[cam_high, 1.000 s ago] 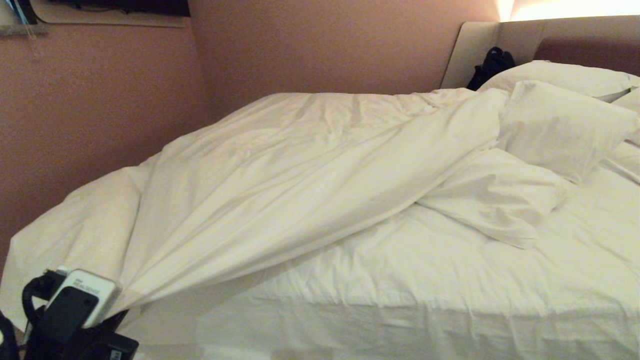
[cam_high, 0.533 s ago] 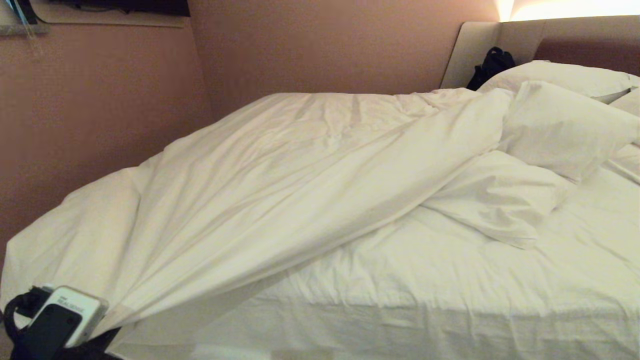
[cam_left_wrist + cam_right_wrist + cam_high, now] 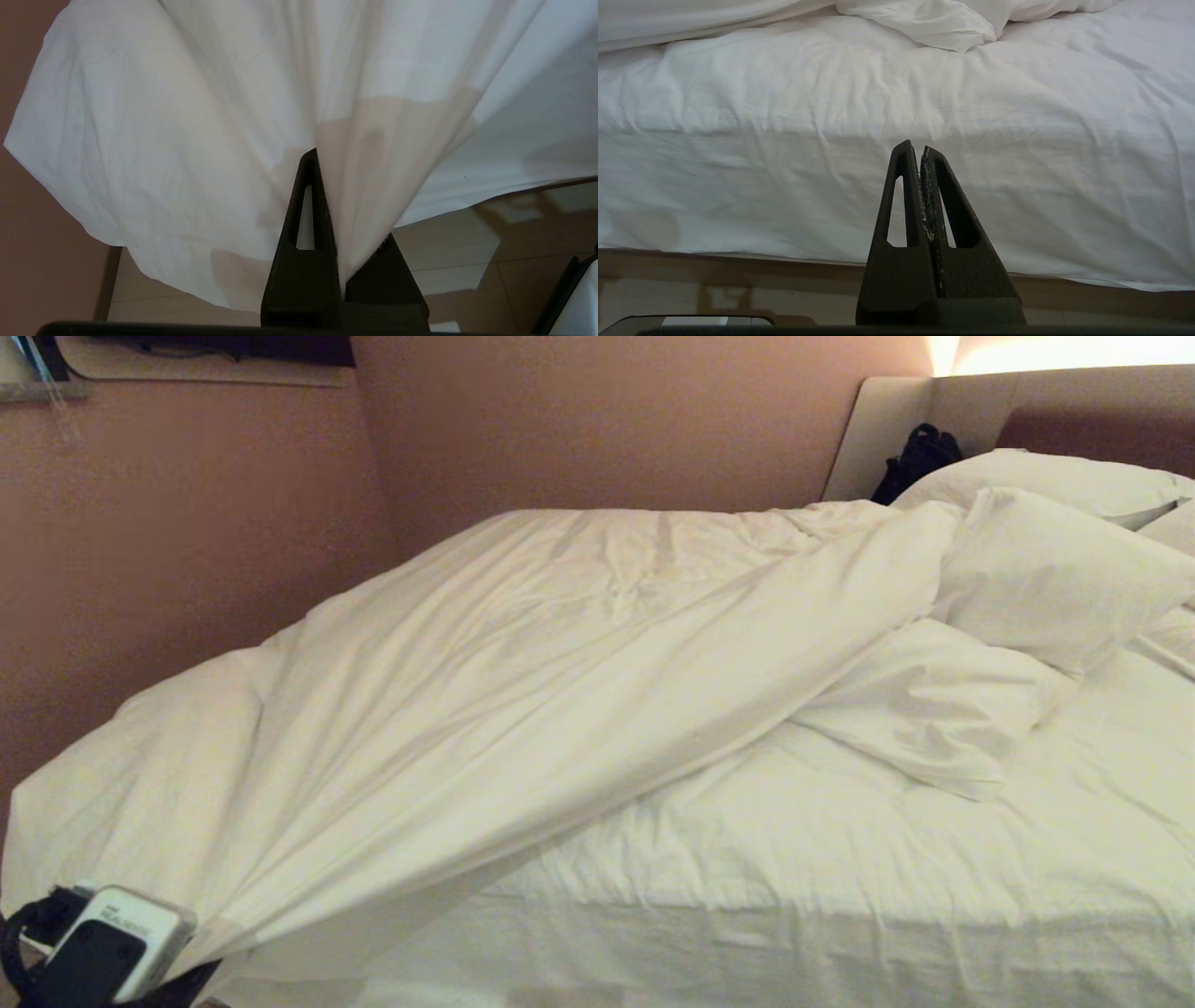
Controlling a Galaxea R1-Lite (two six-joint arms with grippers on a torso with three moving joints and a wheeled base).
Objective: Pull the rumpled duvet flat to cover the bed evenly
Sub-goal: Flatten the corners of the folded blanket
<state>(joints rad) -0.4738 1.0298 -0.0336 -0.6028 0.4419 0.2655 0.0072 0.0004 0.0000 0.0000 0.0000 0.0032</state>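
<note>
The white duvet (image 3: 523,672) lies bunched over the left and far part of the bed (image 3: 794,933). It is drawn into a tight fan of folds running down to the near left corner. There my left gripper (image 3: 334,191) is shut on a pinch of the duvet (image 3: 196,121) cloth, past the bed's corner and above the floor. In the head view only its wrist unit (image 3: 107,938) shows. The near right part of the mattress sheet (image 3: 934,859) lies bare. My right gripper (image 3: 918,148) is shut on nothing, low in front of the mattress side (image 3: 784,177).
Two plump pillows (image 3: 1055,569) lean at the headboard (image 3: 1055,420), and a flatter one (image 3: 934,709) lies below them. A black bag (image 3: 920,453) sits in the far corner. A pink wall (image 3: 187,541) runs close along the bed's left side. Wooden floor (image 3: 514,242) shows below.
My left wrist has sunk lower and further left in the head view, pulling the duvet's folds with it toward the near left corner. The right arm has not moved.
</note>
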